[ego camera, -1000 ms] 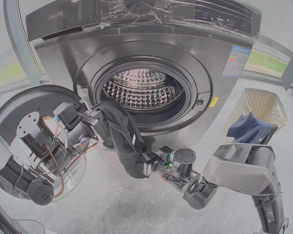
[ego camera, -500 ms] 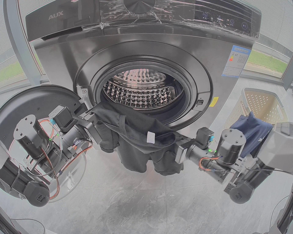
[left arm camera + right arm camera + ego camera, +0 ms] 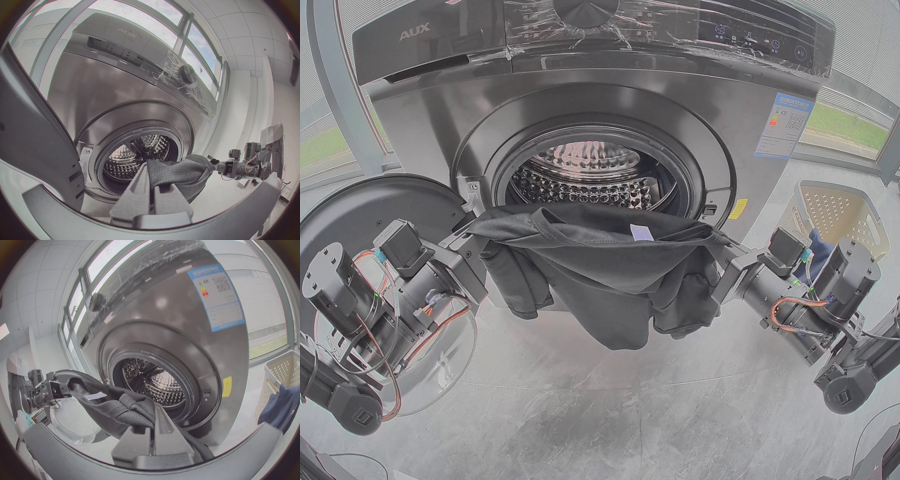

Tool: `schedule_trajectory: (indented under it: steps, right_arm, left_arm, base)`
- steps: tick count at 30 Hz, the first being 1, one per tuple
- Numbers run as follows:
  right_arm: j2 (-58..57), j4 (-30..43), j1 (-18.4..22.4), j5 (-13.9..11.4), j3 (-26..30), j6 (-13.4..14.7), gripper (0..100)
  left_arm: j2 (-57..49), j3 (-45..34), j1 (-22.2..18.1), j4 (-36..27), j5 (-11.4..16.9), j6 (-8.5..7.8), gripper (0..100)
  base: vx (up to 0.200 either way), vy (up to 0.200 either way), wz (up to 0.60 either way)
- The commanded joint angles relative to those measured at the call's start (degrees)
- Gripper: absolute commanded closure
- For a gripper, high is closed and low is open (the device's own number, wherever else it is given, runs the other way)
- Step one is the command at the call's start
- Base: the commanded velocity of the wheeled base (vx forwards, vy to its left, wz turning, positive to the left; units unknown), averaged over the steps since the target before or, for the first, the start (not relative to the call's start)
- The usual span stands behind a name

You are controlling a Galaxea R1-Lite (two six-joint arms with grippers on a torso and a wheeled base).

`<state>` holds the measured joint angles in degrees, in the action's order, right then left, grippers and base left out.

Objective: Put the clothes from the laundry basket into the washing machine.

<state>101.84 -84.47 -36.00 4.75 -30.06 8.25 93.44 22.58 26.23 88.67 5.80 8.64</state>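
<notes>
Black T-shirt (image 3: 600, 262) hangs spread between both grippers, in the air right in front of the washing machine (image 3: 650, 94) opening, not yet inside the drum (image 3: 587, 178).

Left to right: the round door (image 3: 369, 206) stands swung open at far left. Beside it we see the left gripper (image 3: 475, 232) pressed together on one end of the shirt. In the left wrist view the cloth is bunched between its pads (image 3: 134, 193).

In the middle, the shirt's upper edge runs roughly level across the lower part of the opening, with a white tag (image 3: 642, 232) facing up. The rest droops toward the grey floor (image 3: 581, 406), and we think it hangs clear of it, though that is hard to judge from above.

The right gripper (image 3: 722, 249) pinches the other end, clamped on a wad of fabric.

At far right a beige laundry basket (image 3: 865, 219) sits on the floor beside the machine, with a navy garment (image 3: 281, 408) draped over its rim.
</notes>
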Motion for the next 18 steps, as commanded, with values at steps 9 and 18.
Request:
schedule_trajectory:
  steps: [9,18]
  right_arm:
    - [-1.7,-0.3,1.4,0.3,-0.6,0.3,100]
    - [-1.8,-0.3,1.6,1.7,-1.1,1.1,100]
  left_arm:
    - [-0.6,-0.9,0.0,0.0,0.0,0.5,100]
    - [-0.1,-1.6,0.2,0.0,-0.1,0.41,100]
  base:
    - [0.0,0.0,0.0]
    - [0.0,0.0,0.0]
